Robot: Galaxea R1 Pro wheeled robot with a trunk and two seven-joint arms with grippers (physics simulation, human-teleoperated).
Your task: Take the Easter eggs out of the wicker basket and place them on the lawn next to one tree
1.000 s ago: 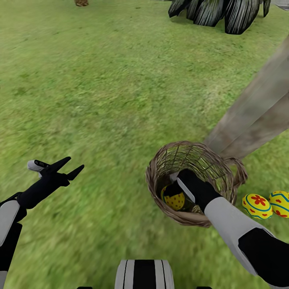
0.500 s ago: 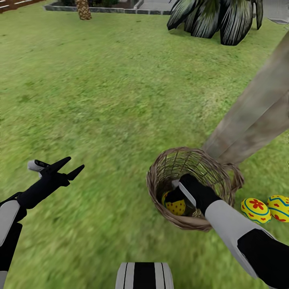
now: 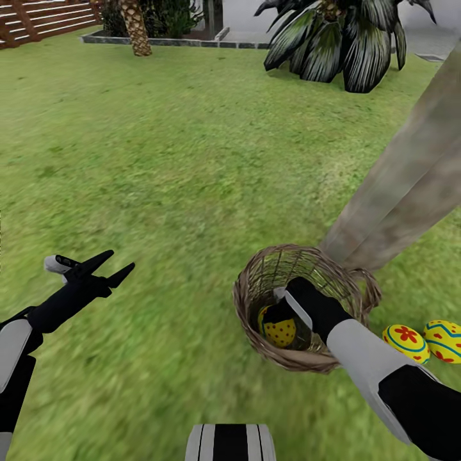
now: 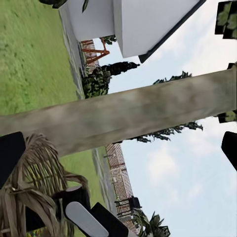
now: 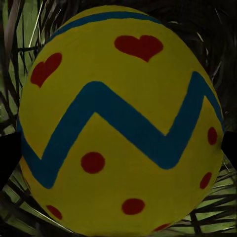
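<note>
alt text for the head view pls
The right claw reaches into a wicker basket around the last yellow egg. Two more eggs lie on grass beside the tree trunk; the left claw is open.

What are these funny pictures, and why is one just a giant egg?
They come from a pretend robot in a computer garden. The big picture is from its head, looking down at its two arms. Its right end effector reaches into the wicker basket for the last egg. A small camera on that arm sits very close, so the egg looks giant. I can't tell yet if it is gripped. The left end effector is open and holds nothing; its camera sees the tree sideways. Two eggs already lie on the lawn by the tree.
</note>
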